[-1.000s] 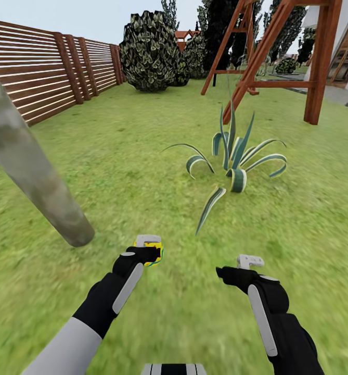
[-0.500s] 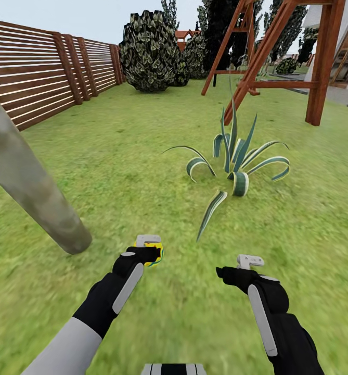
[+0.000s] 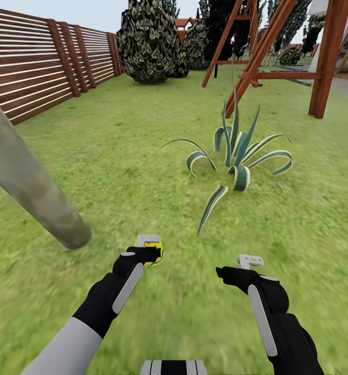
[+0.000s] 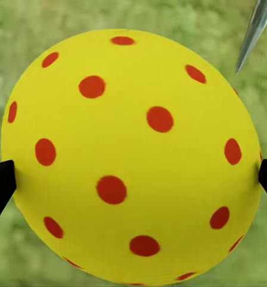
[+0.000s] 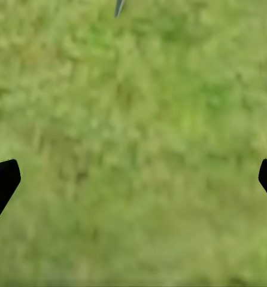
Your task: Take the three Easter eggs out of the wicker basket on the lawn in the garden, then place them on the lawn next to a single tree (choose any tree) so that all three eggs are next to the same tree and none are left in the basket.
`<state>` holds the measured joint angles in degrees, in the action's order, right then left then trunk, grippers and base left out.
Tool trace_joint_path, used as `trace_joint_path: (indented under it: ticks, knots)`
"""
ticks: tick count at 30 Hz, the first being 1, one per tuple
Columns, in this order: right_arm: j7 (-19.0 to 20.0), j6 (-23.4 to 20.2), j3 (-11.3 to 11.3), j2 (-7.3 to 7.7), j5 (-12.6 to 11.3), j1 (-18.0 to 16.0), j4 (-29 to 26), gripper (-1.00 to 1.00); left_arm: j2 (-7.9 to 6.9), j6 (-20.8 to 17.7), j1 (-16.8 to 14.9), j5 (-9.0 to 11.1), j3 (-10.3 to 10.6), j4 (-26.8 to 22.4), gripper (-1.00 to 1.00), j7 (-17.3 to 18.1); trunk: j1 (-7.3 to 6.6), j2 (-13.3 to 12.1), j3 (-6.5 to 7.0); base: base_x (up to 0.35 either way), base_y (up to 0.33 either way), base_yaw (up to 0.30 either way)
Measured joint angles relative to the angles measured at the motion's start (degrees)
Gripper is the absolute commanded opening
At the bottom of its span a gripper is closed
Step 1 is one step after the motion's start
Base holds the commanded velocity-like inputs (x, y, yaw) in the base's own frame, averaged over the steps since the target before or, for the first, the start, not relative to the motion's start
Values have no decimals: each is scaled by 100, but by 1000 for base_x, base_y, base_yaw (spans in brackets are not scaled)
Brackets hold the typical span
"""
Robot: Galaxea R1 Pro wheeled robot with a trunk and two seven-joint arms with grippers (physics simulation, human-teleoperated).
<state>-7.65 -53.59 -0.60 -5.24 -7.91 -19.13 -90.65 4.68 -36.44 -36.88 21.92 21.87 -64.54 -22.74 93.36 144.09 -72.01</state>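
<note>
My left gripper (image 3: 152,254) is shut on a yellow Easter egg (image 3: 156,254) with red dots, held low over the lawn (image 3: 116,156). The left wrist view has the egg (image 4: 130,155) pinched between two black fingertips (image 4: 0,185). A thick pale grey-green tree trunk (image 3: 33,190) leans out of the grass to the left of that gripper, its base a short way off. My right gripper (image 3: 246,263) hangs open over bare grass (image 5: 133,155), nothing between its fingertips (image 5: 2,182). The wicker basket and the other eggs are out of view.
A low striped broad-leaved plant (image 3: 236,156) grows ahead to the right. A brown slat fence (image 3: 38,73) runs along the left. Dark bushes (image 3: 147,44) and a red wooden swing frame (image 3: 278,57) stand further back.
The view has shifted: the camera tipped a little downward and the trunk and plant slid slightly in the picture. Both arms keep their pose and the egg stays held.
</note>
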Motion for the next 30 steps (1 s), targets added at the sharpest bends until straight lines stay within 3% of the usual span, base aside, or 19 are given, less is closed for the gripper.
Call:
trace_joint_path:
  ticks: [6, 11, 27, 30]
  knots:
    - [0, 0, 3, 0, 0, 0, 0, 100, 0, 0, 0, 0, 0, 0, -100, -1, 15, 8, -133, 0, 0, 0]
    - [-1, 0, 1, 0, 0, 0, 0, 100, 0, 0, 0, -1, 0, 0, -100, -1, 15, 8, -134, 0, 0, 0]
    - [-1, 1, -2, 0, 0, 0, 0, 100, 0, 0, 0, 0, 0, -2, -100, 16, 57, 30, -488, 0, 0, 0]
    - [-1, 2, -5, 0, 0, 0, 0, 100, 0, 2, 0, -1, 0, -5, -100, 14, 56, 30, -488, 0, 0, 0]
